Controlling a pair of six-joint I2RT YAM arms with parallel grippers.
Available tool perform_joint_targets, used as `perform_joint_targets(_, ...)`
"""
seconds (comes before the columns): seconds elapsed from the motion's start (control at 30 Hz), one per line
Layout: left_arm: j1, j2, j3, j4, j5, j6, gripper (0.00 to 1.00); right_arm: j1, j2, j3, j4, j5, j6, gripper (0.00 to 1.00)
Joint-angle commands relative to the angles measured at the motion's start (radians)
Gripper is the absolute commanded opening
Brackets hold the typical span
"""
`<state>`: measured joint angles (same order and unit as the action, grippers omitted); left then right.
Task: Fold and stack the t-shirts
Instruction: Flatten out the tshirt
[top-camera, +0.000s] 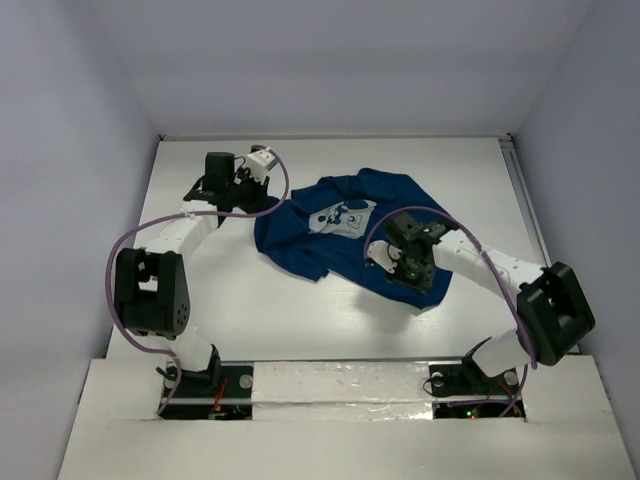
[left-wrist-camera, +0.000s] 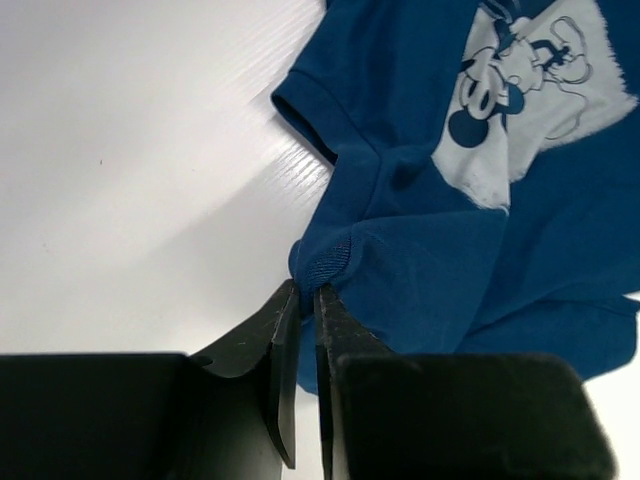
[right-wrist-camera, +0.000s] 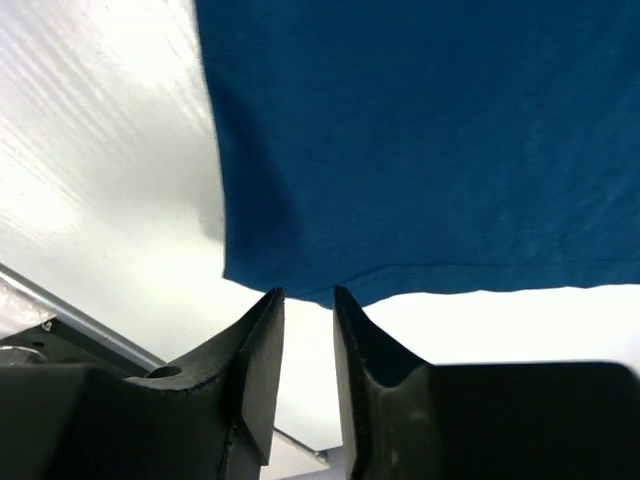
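A dark navy-blue short-sleeved t-shirt (top-camera: 300, 238) lies rumpled and partly bunched near the middle of the white table (top-camera: 250, 320). Its white cartoon print (top-camera: 335, 215) faces up, one sleeve spreads toward the left, and a straight hem lies at the near right.

Past left gripper (left-wrist-camera: 306, 290) tips, cannot see t-shirt (left-wrist-camera: 420, 230) whole: cropped above and rightward, white print (left-wrist-camera: 540, 90) included. Ahead of right gripper (right-wrist-camera: 308, 295), likewise cropped; from overhead, partly hidden beneath it.

Both arms extended, forearms angled inward
Left gripper (left-wrist-camera: 307, 288) jaws nearly touching; right gripper (right-wrist-camera: 308, 292) jaws parted, a narrow gap
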<state>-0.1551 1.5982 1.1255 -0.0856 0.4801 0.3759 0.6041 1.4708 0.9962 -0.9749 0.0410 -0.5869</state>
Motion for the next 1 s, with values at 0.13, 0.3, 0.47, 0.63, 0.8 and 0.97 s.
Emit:
perform_joint_targets(0.13, 0.005, 0.092, 0.085, 0.08, -0.09, -0.081, 0.0, 0.046, 0.043, 0.032, -0.093, -0.02, -0.024, 0.4)
perform_joint_targets(0.3, 0.005, 0.144, 0.14, 0.106, -0.116, -0.106, 0.0, 0.068, 0.083, 0.053, -0.133, -0.032, -0.039, 0.5)
perform_joint_targets(0.47, 0.005, 0.18, 0.171, 0.113, -0.13, -0.117, 0.0, 0.068, 0.154, 0.064, -0.139, -0.009, -0.044, 0.53)
perform_joint_targets(0.63, 0.005, 0.178, 0.175, 0.115, -0.109, -0.126, 0.0, 0.086, 0.198, 0.076, -0.134, -0.023, -0.034, 0.53)
perform_joint_targets(0.8, 0.005, 0.166, 0.154, 0.126, -0.097, -0.126, 0.1, 0.095, 0.256, 0.09, -0.11, 0.011, -0.004, 0.54)
perform_joint_targets(0.97, 0.005, 0.154, 0.14, 0.132, -0.083, -0.123, 0.19, 0.105, 0.284, 0.085, -0.082, 0.055, 0.021, 0.49)
